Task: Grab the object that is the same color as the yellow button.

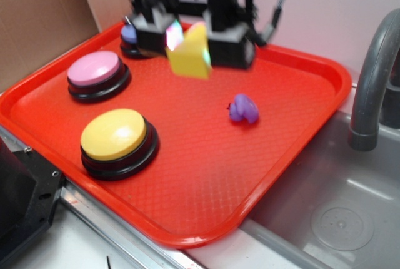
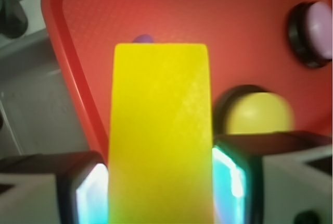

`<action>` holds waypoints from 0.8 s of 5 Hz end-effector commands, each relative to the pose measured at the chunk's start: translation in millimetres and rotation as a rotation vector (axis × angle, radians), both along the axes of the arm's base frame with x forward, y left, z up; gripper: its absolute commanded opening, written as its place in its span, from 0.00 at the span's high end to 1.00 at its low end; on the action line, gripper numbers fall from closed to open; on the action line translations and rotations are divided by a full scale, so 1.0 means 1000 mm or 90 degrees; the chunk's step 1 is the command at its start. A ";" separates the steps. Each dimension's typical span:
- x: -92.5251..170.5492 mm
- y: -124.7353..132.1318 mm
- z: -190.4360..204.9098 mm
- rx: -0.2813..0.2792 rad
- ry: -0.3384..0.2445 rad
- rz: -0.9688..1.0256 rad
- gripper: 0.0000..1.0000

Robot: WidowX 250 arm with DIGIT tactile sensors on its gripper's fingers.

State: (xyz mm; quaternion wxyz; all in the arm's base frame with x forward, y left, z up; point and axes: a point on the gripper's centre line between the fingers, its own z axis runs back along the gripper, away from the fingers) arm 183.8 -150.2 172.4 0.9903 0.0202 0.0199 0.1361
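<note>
The gripper [image 2: 161, 182] clamps the yellow cube [image 1: 190, 56] by two opposite flat faces, lifted above the red tray [image 1: 300, 125]; it looks light, rigid and matte (so probably not slippery).

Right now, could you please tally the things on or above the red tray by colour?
Yellow: 2, the yellow button and the yellow block held in the end effector above the tray.
Pink: 2, the pink button and the pink ball at the back of the tray.
Purple or blue-purple: 2, the far button and the small purple object.
Total: 6.
</note>
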 end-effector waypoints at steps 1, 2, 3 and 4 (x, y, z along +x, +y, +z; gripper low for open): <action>-0.002 0.071 0.028 -0.018 -0.010 0.040 1.00; 0.007 0.110 0.020 -0.008 -0.052 0.008 1.00; 0.025 0.132 0.013 0.004 -0.043 -0.037 1.00; 0.040 0.144 0.015 0.010 -0.043 -0.060 1.00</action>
